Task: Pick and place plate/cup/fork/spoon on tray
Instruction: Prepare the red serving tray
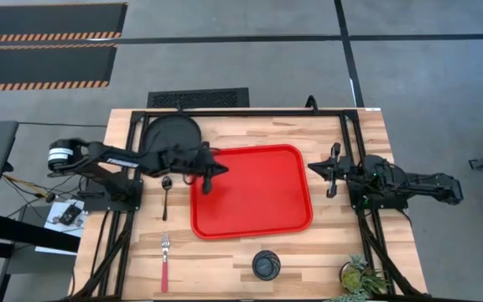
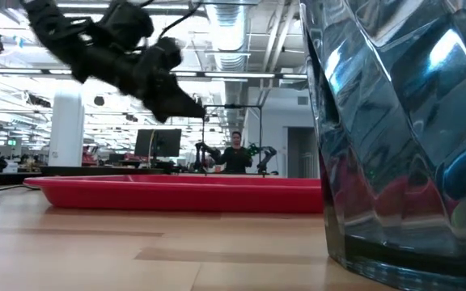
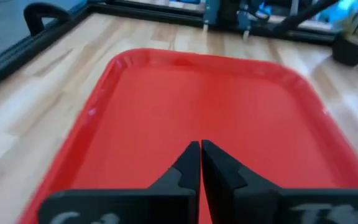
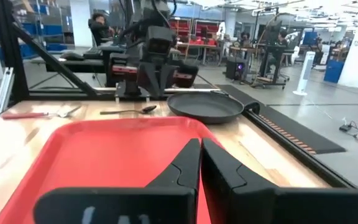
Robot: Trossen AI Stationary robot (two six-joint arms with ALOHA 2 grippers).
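Hovering shut and empty over the tray [image 1: 252,191], the left claw [image 1: 209,182] is seen; the right claw [image 1: 332,170], likewise shut, waits beside it. The stiff plate [image 1: 173,133], flat on the bench [image 1: 325,252], is best pinched at its rim.

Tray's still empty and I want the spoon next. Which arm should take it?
Left, probably. The left gripper hangs over the tray's left edge, close to the spoon. The right gripper sits across the tray.
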